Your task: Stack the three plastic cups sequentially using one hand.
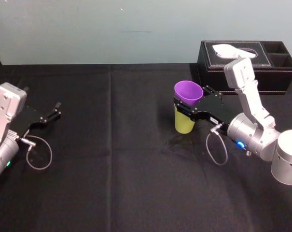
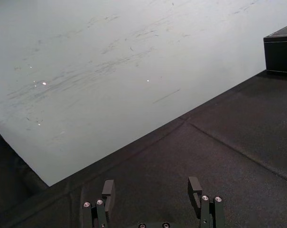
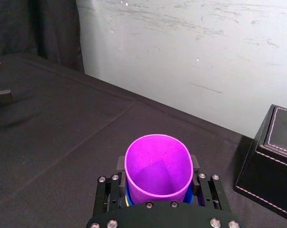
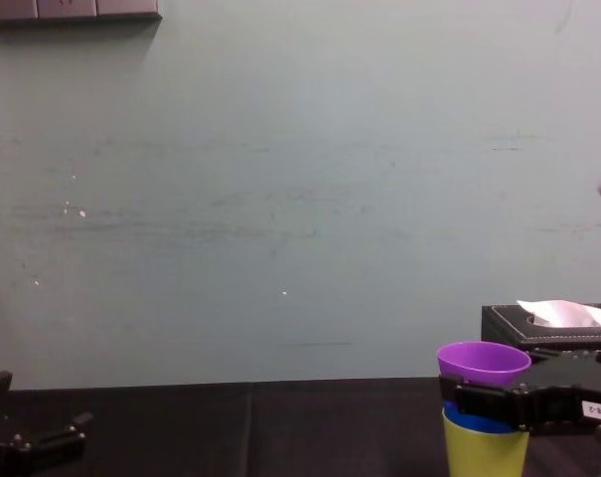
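Clasping top cup [image 1: 187, 94] (purple), right pincer [image 1: 190, 102], left pincer [image 2: 151, 187] parked

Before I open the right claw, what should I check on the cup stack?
1. Purple cup sits inside blue cup: ok.
2. Blue cup sits inside yellow-green cup: ok.
3. Stack upright in the chest view: ok.
4. Right claw grips the purple cup: ok.
5. Yellow-green cup's base rests on the table: cannot tell.
6. Left claw open, parked far to the left: ok.
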Robot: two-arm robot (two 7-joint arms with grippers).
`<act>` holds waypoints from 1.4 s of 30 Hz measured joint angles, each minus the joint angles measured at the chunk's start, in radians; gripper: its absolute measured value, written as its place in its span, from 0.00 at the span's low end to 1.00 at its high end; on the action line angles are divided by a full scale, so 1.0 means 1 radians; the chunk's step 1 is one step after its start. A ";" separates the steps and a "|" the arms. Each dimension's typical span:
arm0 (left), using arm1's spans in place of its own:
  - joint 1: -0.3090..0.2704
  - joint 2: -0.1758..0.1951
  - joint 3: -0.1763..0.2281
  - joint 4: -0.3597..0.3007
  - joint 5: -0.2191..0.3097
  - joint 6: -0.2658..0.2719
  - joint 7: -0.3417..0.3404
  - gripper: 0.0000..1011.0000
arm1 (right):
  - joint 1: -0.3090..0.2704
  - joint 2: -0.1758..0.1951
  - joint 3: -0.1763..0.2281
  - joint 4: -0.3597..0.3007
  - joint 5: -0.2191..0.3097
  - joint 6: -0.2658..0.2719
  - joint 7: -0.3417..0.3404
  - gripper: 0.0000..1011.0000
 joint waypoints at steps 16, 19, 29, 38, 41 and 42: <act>0.000 0.000 0.000 0.000 0.000 0.000 0.000 1.00 | -0.001 -0.001 0.000 -0.004 -0.006 0.006 -0.006 0.72; 0.000 0.000 0.000 0.000 0.000 0.000 0.000 1.00 | -0.001 -0.001 0.000 -0.004 -0.006 0.006 -0.006 0.72; 0.000 0.000 0.000 0.000 0.000 0.000 0.000 1.00 | -0.001 0.000 0.000 -0.004 -0.005 0.005 -0.006 0.91; 0.000 0.000 0.000 0.000 0.000 0.000 0.000 1.00 | -0.001 0.000 0.000 -0.004 -0.005 0.004 -0.006 0.99; 0.000 0.000 0.000 0.000 0.000 0.000 0.000 1.00 | -0.001 0.000 0.000 -0.004 -0.005 0.004 -0.006 0.99; 0.000 0.000 0.000 0.000 0.000 0.000 0.000 1.00 | -0.001 0.000 0.000 -0.004 -0.005 0.004 -0.006 0.99</act>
